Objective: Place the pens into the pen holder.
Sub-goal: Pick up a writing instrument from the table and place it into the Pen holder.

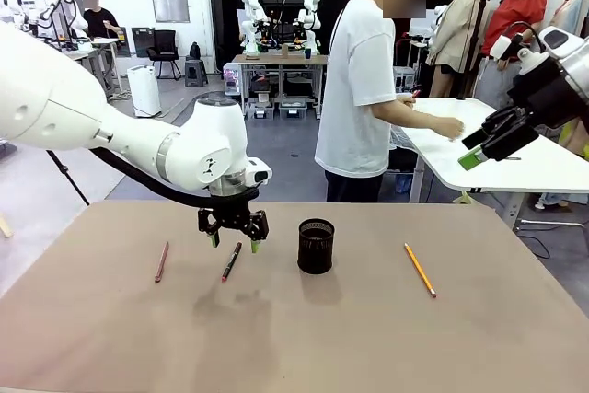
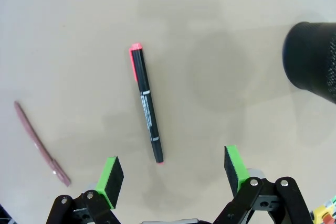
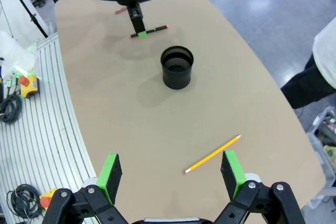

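Two claws wide open, empty: left claw (image 2: 172, 174) above dark red-black pen (image 2: 147, 113); right claw (image 3: 170, 172) raised aside.

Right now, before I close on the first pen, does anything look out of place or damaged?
Nothing stands out. The pen holder stands upright and empty; the pinkish-brown pen, red-black pen and yellow pencil lie flat and apart on the table. The left gripper hangs open above the red-black pen.
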You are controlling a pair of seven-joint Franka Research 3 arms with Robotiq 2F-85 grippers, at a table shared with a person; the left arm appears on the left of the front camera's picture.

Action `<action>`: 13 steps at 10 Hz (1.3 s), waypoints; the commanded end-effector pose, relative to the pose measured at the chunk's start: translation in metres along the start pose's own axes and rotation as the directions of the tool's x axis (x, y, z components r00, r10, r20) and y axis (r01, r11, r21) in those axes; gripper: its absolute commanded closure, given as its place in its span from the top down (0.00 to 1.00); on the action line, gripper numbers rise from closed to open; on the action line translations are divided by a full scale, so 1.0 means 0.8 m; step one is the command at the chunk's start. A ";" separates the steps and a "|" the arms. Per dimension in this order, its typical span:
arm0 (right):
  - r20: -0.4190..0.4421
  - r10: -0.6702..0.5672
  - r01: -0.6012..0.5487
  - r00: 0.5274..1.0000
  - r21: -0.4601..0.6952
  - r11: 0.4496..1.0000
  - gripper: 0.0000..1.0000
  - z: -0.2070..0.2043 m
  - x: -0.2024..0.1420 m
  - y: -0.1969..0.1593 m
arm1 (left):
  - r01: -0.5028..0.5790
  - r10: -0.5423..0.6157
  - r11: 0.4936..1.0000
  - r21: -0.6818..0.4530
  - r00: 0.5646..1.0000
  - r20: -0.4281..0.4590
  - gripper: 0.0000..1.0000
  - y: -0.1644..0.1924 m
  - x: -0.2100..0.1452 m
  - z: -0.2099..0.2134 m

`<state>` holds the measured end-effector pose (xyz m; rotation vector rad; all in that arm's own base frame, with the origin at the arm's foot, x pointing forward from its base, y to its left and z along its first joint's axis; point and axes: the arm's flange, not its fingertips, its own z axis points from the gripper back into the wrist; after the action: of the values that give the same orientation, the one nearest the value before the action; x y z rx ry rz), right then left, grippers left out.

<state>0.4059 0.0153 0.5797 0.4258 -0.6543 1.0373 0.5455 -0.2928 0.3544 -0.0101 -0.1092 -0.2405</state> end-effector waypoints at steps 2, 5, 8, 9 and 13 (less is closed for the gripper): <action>0.008 0.003 -0.003 1.000 0.004 1.000 1.00 0.001 0.001 0.001 | 0.007 -0.007 1.000 -0.026 1.000 -0.002 1.00 0.008 0.034 -0.030; 0.008 0.003 -0.003 1.000 0.004 1.000 1.00 0.001 0.001 0.001 | 0.012 -0.011 0.999 -0.051 1.000 0.015 1.00 0.010 0.041 -0.044; 0.008 0.003 -0.003 1.000 0.004 1.000 1.00 0.001 0.001 0.001 | 0.014 -0.013 1.000 -0.017 1.000 0.028 1.00 0.010 0.047 -0.057; 0.008 0.003 -0.003 1.000 0.004 1.000 1.00 0.001 0.001 0.001 | 0.011 -0.011 1.000 -0.003 1.000 0.022 1.00 0.012 0.047 -0.060; 0.008 0.003 -0.003 1.000 0.004 1.000 1.00 0.001 0.001 0.001 | 0.012 -0.012 1.000 0.009 1.000 0.019 0.62 0.018 0.055 -0.071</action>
<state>0.4059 0.0152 0.5796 0.4258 -0.6542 1.0372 0.5908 -0.2892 0.3013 -0.0196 -0.1108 -0.2465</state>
